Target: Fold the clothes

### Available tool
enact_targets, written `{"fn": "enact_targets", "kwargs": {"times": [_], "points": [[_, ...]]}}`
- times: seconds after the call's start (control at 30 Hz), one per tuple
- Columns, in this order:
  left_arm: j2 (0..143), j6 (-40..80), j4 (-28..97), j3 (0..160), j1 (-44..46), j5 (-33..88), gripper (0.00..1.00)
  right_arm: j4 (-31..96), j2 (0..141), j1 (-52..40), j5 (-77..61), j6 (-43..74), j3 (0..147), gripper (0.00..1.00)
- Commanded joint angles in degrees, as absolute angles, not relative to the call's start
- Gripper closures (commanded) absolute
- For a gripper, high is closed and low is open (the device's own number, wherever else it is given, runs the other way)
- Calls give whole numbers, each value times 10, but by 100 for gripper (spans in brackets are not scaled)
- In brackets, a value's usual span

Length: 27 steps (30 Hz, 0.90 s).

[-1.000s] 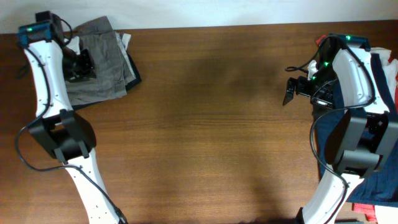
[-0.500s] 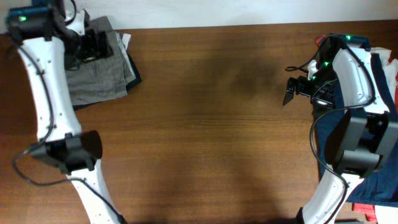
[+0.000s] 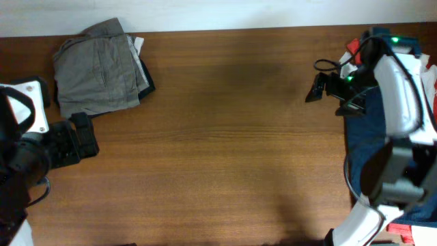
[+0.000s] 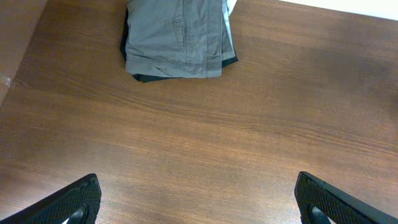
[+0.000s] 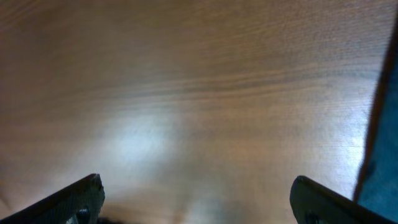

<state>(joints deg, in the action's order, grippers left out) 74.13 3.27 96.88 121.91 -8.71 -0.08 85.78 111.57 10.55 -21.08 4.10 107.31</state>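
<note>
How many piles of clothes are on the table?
2. A folded grey fabric stack sits in the far left corner; a loose navy, red and white heap lies at the right edge, partly hidden under the right arm.

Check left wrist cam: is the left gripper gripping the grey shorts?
No, the left gripper is open over the table, and the folded grey shorts lie apart from it.

A folded stack (image 3: 95,72) of clothes was laid at the far left corner of the table (image 3: 225,137), and a loose pile (image 3: 362,130) was heaped along its right edge. The left gripper (image 3: 80,135) was set in front of the stack, the right gripper (image 3: 315,87) just left of the pile.
</note>
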Motion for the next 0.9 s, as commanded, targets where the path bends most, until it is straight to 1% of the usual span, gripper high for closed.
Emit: {"fn": "enact_targets", "kwargs": {"times": [0.0,0.07,0.17,0.23,0.3,0.4,0.5,0.57,0.63,0.77,0.87], "points": [[736,30,967,1215,-90,-9,1,880,993,72,-221,2,1083,1],[736,30,967,1215,-90,-9,1,875,902,51,-219,2,1083,1],[736,30,967,1215,-90,-9,1,880,802,49,-219,2,1083,1],[736,30,967,1215,-90,-9,1,882,707,49,-218,2,1083,1],[736,30,967,1215,-90,-9,1,906,651,49,-218,2,1083,1],[736,30,967,1215,-90,-9,1,973,602,49,-219,2,1083,1],[736,30,967,1215,-90,-9,1,973,594,49,-159,2,1083,1],[736,30,967,1215,-90,-9,1,973,591,49,-149,-46,1083,1],[736,30,967,1215,-90,-9,1,973,555,49,-136,-45,1081,1],[736,30,967,1215,-90,-9,1,962,404,41,-114,-59,1015,1],[736,30,967,1215,-90,-9,1,875,277,3,-93,-73,910,1]]}}
